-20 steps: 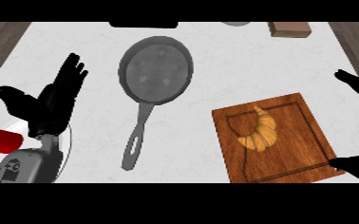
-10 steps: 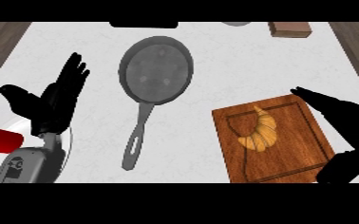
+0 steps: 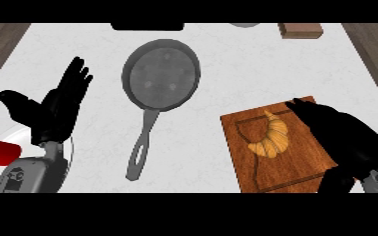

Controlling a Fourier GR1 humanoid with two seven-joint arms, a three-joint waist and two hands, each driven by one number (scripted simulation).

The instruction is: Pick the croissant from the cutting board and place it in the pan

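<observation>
White marbled counter across the whole frame. Directly on it: grey pan at upper centre, handle trailing toward lower left; wooden cutting board at lower right; brown block at upper right edge; dark object at top centre.

White marbled counter is lying between wooden strips at both side edges. Brown block is sitting at counter's far right edge, grey round object just left of it, black object further left.
</observation>
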